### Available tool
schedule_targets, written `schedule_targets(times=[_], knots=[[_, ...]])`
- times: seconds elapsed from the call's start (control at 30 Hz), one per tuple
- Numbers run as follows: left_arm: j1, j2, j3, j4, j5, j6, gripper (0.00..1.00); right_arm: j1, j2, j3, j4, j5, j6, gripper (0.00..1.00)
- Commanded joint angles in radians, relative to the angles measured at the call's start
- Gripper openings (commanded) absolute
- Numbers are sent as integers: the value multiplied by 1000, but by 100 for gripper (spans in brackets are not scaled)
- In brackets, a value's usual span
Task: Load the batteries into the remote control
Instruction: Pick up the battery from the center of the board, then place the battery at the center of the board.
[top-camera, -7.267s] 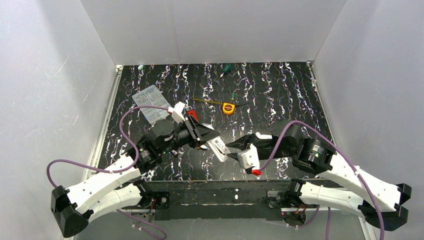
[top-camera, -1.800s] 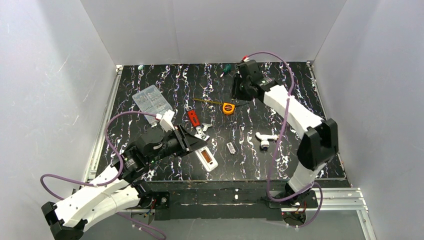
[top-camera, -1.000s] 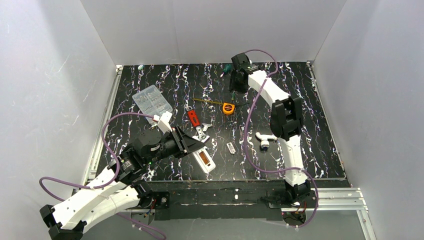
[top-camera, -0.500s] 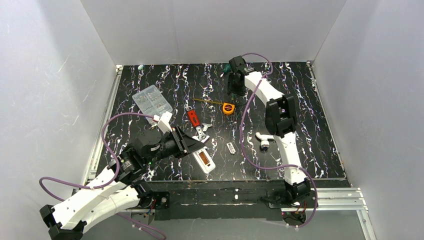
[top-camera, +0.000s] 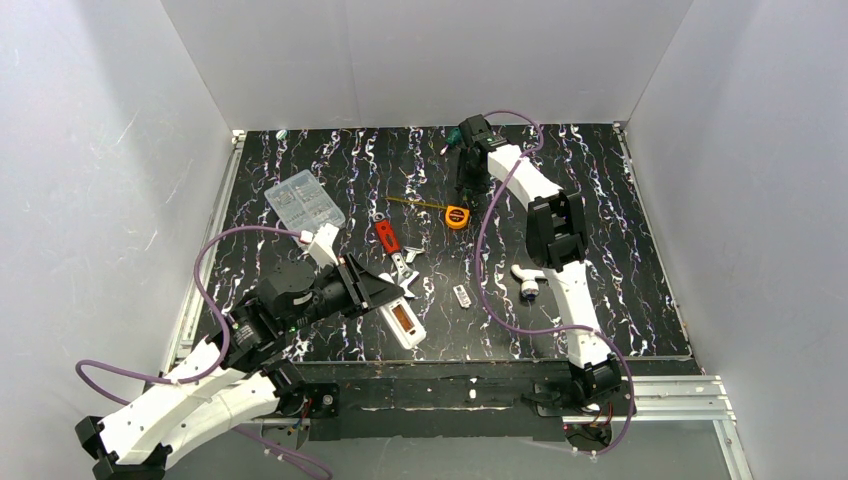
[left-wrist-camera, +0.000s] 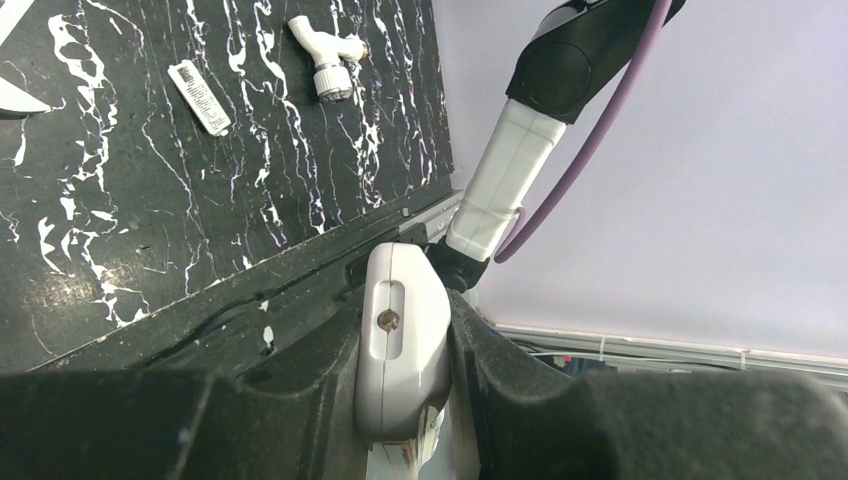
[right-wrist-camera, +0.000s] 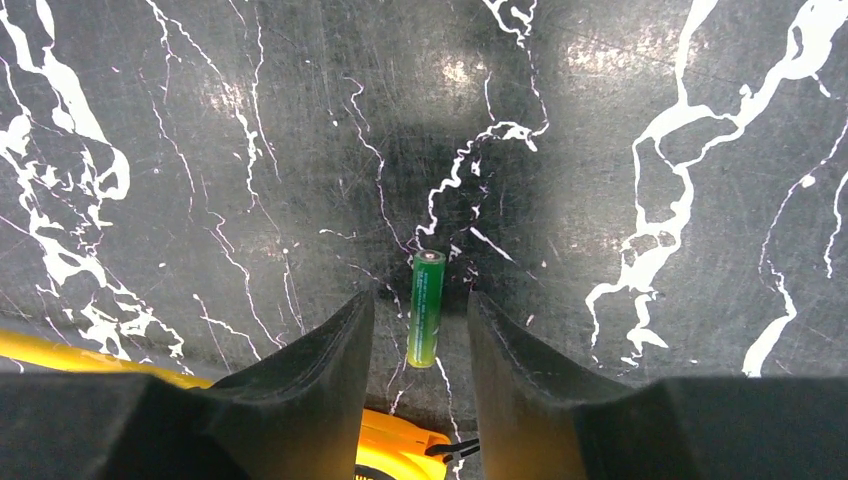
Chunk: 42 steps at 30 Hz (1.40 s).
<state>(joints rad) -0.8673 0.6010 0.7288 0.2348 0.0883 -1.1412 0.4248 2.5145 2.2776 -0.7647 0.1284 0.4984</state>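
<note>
The white remote control (top-camera: 403, 322) is pinched in my left gripper (top-camera: 392, 300) and held above the front of the table, its open bay with an orange patch facing up. In the left wrist view its end (left-wrist-camera: 403, 345) sits tight between the fingers of that gripper (left-wrist-camera: 405, 340). My right gripper (top-camera: 468, 188) reaches to the far middle, pointing down. In the right wrist view it (right-wrist-camera: 420, 297) is open, its fingers on either side of a green battery (right-wrist-camera: 426, 308) lying on the table, with gaps on both sides. No other battery shows.
A yellow tape measure (top-camera: 457, 216) lies just in front of the right gripper. A clear compartment box (top-camera: 303, 203) is at the back left. A red tool (top-camera: 386, 236), a silver metal piece (top-camera: 405, 265), a small white strip (top-camera: 461, 296) and a white tap-shaped piece (top-camera: 530, 277) lie mid-table.
The right arm left the remote, swung to the far middle and came down over the green battery. The left arm drew the remote slightly to the front and left.
</note>
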Motion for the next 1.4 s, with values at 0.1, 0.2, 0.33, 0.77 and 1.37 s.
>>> schedule_targets(times=[0.1,0.2,0.33,0.77,1.37], knots=[[-2,-18,38,8,-7,21,0,-8,19,36,-44,10,5,43],[-2,-20,35,7,-9,21,0,-8,20,31,-48,10,0,38],[-3,-25,33,8,-12,21,0,-7,14,11,-47,7,-10,32],[-3,-23,20,13,-15,15,0,-8,-116,-111,31,-12,-94,7],[-1,-25,18,18,-11,19,0,70,-652,-1068,295,70,-56,2]])
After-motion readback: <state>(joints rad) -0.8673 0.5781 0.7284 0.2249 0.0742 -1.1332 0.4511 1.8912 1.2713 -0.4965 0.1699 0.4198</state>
